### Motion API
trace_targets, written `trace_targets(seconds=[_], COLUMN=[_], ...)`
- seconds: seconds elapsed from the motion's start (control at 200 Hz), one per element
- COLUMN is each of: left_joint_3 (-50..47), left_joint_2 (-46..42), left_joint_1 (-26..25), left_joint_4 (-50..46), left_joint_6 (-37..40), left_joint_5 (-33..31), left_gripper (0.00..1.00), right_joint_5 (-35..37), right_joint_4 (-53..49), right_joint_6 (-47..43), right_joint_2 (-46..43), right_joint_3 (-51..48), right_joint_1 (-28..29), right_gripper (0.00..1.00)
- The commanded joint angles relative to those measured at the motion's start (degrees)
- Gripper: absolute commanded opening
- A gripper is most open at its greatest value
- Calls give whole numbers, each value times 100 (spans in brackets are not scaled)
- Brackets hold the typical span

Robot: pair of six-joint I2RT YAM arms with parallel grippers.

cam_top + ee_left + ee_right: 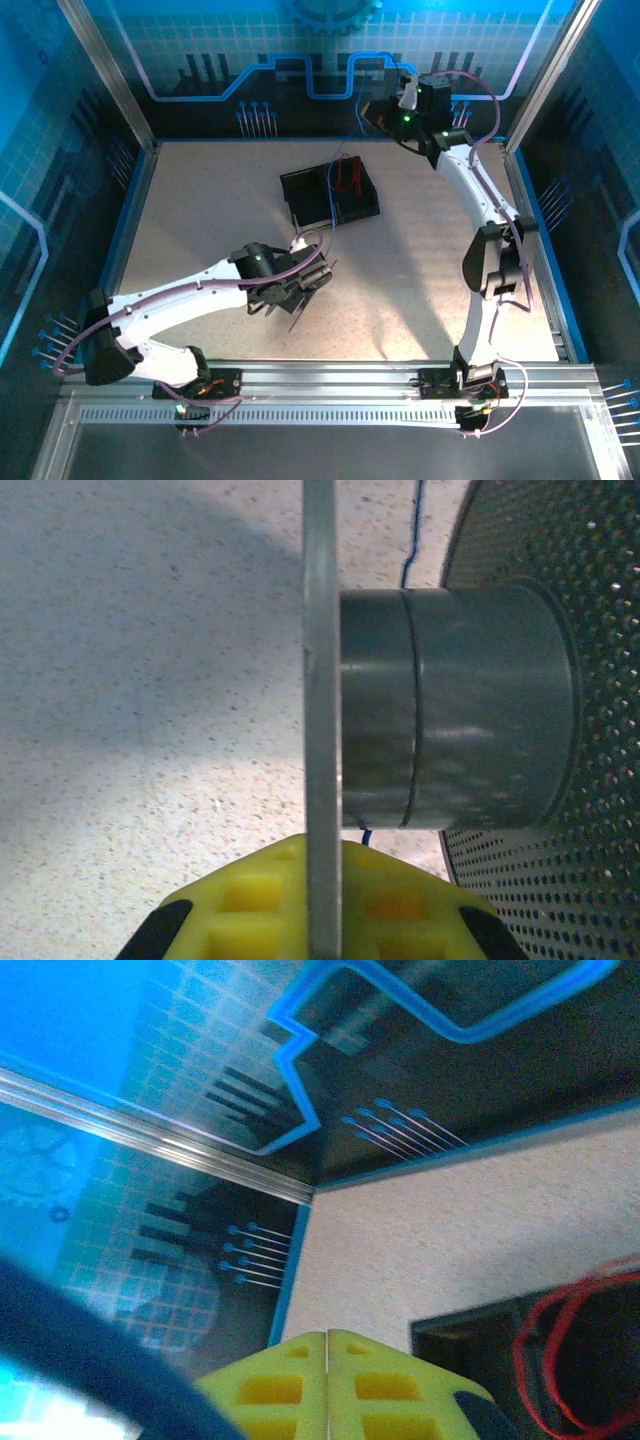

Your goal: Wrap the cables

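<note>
From above: left pincer [310, 285] low over mid-worktop [200, 210], right pincer [405, 95] raised near the back wall; red cable [350, 175] in black tray [305, 190] between.

Left wrist: clamped on spool's thin flange [320, 630]; blue cable [410, 530] beyond grey hub [470, 710].

Right wrist: fingers [270, 1390] pressed together; red cable in tray.

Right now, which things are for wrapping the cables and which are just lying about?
For the job: blue cable, red cable, reel, left pincer, right pincer.
Just lying about: black tray with the red cable in it, table.
</note>
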Motion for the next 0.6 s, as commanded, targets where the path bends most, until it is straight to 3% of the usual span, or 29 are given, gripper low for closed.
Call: trace_targets(seconds=[0.0, 0.25, 0.595], left_joint_3=[-227, -455, -240], left_joint_2=[-18, 197, 378], left_joint_1=[160, 984, 1790], left_joint_4=[-128, 305, 835], left_joint_6=[-166, 50, -69], left_joint_5=[-768, -927, -542], left_gripper=[0, 0, 0], right_joint_5=[104, 52, -146], right_joint_4=[-113, -436, -291], right_joint_6=[248, 408, 628], right_joint_2=[76, 214, -8], right_joint_3=[715, 1801, 1917], right_joint_1=[95, 306, 379], right_gripper=[0, 0, 0])
